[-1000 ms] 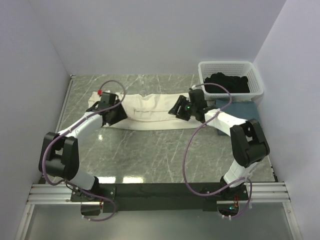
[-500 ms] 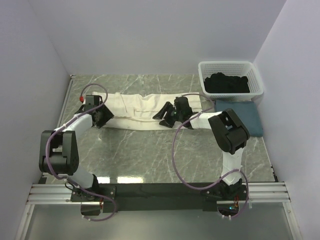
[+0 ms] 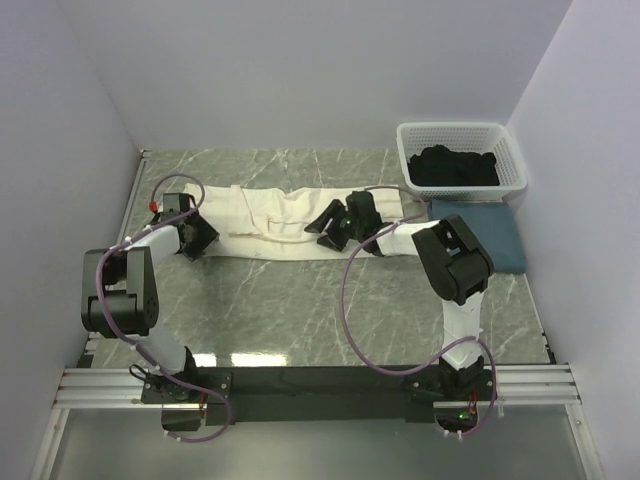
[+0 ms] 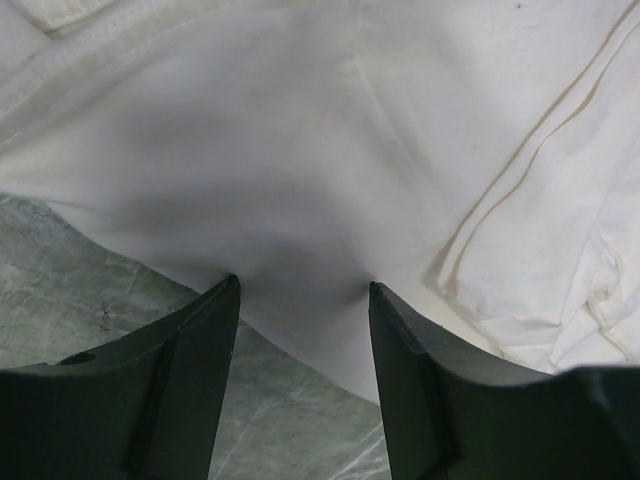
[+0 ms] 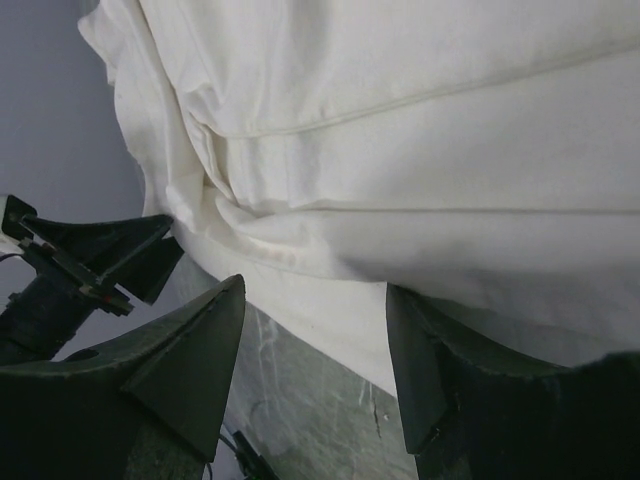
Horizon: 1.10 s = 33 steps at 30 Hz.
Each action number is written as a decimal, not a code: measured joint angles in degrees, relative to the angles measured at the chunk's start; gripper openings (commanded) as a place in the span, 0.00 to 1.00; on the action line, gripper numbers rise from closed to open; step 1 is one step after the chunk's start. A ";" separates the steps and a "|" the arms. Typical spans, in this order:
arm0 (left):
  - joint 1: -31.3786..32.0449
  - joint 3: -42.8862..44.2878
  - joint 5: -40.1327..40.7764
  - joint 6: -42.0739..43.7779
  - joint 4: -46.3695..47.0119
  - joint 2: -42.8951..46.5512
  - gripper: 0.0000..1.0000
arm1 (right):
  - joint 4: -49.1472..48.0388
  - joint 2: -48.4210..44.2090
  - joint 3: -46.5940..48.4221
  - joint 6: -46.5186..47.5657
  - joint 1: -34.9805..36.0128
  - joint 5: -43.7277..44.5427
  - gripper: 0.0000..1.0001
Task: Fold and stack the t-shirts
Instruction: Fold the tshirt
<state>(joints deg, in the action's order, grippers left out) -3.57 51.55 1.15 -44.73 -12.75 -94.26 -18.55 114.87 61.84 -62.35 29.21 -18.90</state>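
Note:
A white t-shirt (image 3: 270, 222), folded into a long strip, lies across the back of the marble table (image 3: 300, 300). My left gripper (image 3: 197, 238) is at the strip's left end. In the left wrist view it (image 4: 303, 292) is open, its fingertips (image 4: 228, 292) resting at the shirt's near hem (image 4: 300, 180). My right gripper (image 3: 326, 222) is over the strip right of its middle. In the right wrist view it (image 5: 315, 292) is open, with the bunched shirt edge (image 5: 380, 200) just beyond the tips. A folded blue shirt (image 3: 490, 235) lies at the right.
A white basket (image 3: 462, 165) holding dark clothes (image 3: 455, 166) stands at the back right, partly over the blue shirt. Grey walls close in the left, back and right. The arm bases sit on the black rail (image 3: 320, 385) at the near edge.
Both grippers have moved left along the white strip: the left one to its left end, the right one from the right part towards the middle. The right arm's elbow swung left.

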 measured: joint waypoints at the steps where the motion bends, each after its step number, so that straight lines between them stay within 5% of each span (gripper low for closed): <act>1: 0.00 0.00 -0.02 0.00 0.02 0.00 0.60 | 0.07 0.15 0.42 -0.02 0.00 0.28 0.65; 23: 0.00 0.00 -0.02 0.04 0.02 -0.02 0.60 | 8.55 7.52 17.79 8.44 -6.01 4.33 0.64; 33: 0.07 0.04 -0.61 0.04 -2.49 4.98 0.66 | 21.16 -2.64 15.23 23.17 -7.41 8.13 0.63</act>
<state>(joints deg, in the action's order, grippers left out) -3.51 51.59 0.54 -44.69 -15.25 -89.27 2.61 112.22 77.08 -39.18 21.80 -10.76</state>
